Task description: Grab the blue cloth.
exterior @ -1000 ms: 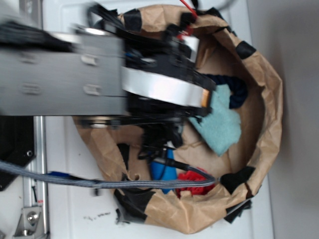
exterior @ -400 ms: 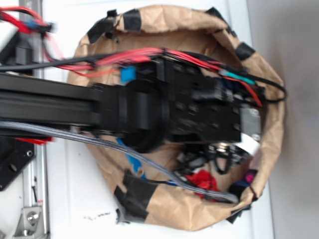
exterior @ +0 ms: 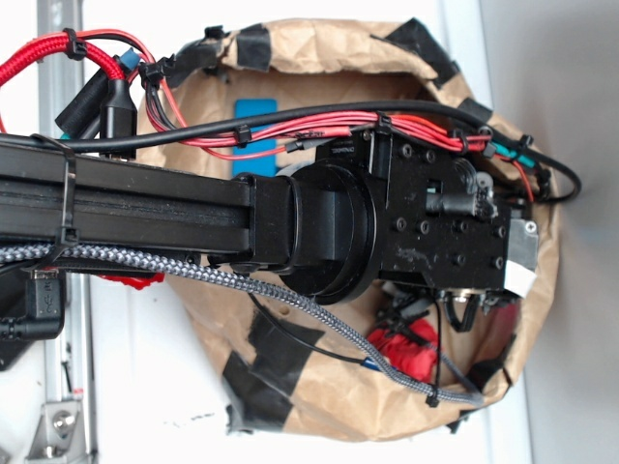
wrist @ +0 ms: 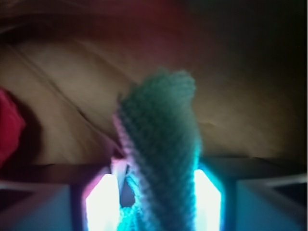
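In the wrist view the blue cloth (wrist: 161, 149) stands as a teal fuzzy fold pinched between my two bright fingers (wrist: 102, 202). My gripper (wrist: 154, 202) is shut on it, over the brown paper floor. In the exterior view the cloth is hidden under the black arm and gripper body (exterior: 445, 227), which hangs over the right side of the brown paper bowl (exterior: 319, 58).
A small red fabric ball (exterior: 411, 350) lies near the bowl's lower right, and shows at the left edge of the wrist view (wrist: 8, 125). A blue block (exterior: 256, 114) sits in the bowl's upper left. Black tape patches line the bowl rim (exterior: 256, 43). Cables cross above.
The arm has swung right and down over the bowl, covering the cloth. The blue block now shows at the upper left of the bowl.
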{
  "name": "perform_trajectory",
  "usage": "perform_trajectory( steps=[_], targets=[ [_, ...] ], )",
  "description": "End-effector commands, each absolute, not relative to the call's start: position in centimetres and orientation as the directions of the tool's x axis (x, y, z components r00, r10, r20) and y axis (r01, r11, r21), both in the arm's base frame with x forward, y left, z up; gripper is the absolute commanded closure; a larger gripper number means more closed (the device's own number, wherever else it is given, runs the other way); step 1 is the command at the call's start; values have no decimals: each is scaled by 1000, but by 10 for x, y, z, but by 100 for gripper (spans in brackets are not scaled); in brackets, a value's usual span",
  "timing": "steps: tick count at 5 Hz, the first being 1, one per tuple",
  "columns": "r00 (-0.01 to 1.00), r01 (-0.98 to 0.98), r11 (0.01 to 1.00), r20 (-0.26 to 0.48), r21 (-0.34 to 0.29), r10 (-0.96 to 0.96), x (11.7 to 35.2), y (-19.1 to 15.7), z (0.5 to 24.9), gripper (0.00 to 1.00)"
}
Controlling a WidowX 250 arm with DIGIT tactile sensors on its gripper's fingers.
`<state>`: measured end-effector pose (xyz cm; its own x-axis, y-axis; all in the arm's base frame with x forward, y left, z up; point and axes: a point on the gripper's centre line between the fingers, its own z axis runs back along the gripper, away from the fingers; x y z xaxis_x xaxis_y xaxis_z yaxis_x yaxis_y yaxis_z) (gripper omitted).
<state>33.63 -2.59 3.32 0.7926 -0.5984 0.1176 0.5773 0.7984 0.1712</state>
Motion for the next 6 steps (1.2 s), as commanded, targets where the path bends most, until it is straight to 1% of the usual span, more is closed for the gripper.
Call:
perform_trajectory(
  steps=[1,2,3,4,5,6],
  targets=[
    [867,361,889,250,281,-431,331,-20,108,100],
    [882,299,891,258,343,-395,314,-27,139,100],
    [959,135,923,185,361,-213,280,-46,177,100],
    [983,-102,982,166,157,75,251,-43,214,100],
    [932,-343,935,159,94,326,249,-36,222,100],
    [867,-490,867,149,87,476,250,-28,219,100]
  ],
)
